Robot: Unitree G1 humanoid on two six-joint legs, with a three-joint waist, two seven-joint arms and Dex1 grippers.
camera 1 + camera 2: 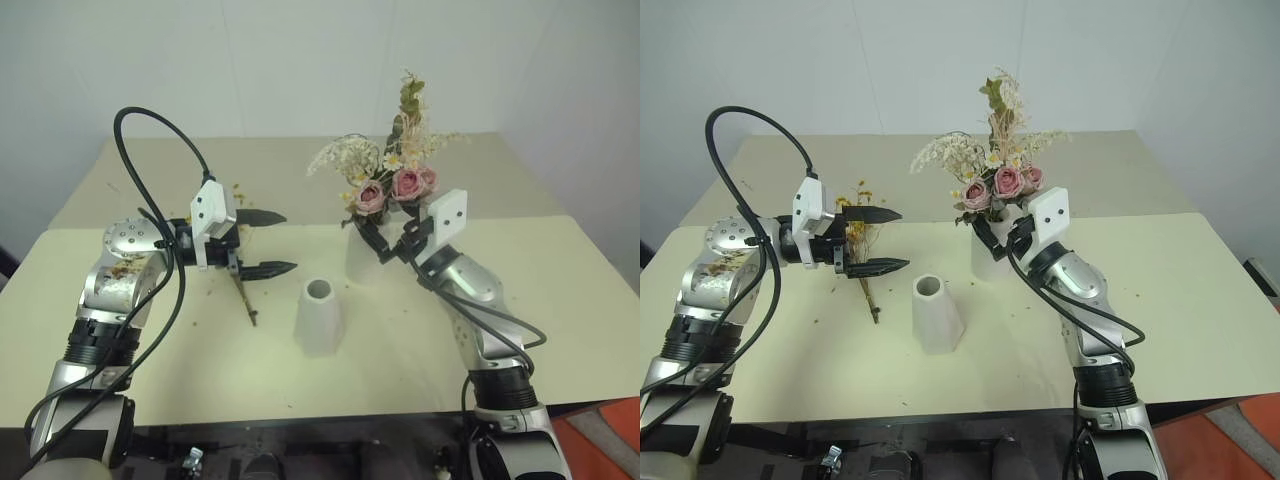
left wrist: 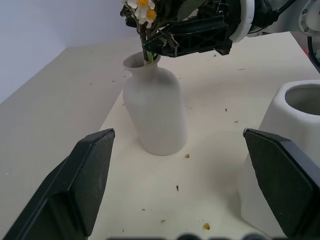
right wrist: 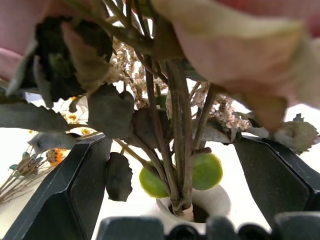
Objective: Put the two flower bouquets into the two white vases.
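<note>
Pink-rose bouquet (image 1: 395, 180) sits in the round-bodied white ceramic vase (image 2: 155, 112); both grippers (image 1: 262, 243) (image 1: 392, 238) open, holding nothing. Next: grasp the yellow-orange twig bunch (image 1: 862, 245), at nine o'clock of the white cone vase (image 1: 319, 316).

cream table (image 1: 560, 300) | dried crumbs (image 2: 186, 156) scattered on top | white wall (image 1: 300, 60) behind

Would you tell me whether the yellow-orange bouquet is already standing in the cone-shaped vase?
No, the cone-shaped vase has an empty mouth, and the yellow-orange bouquet lies on the table beside it.
</note>
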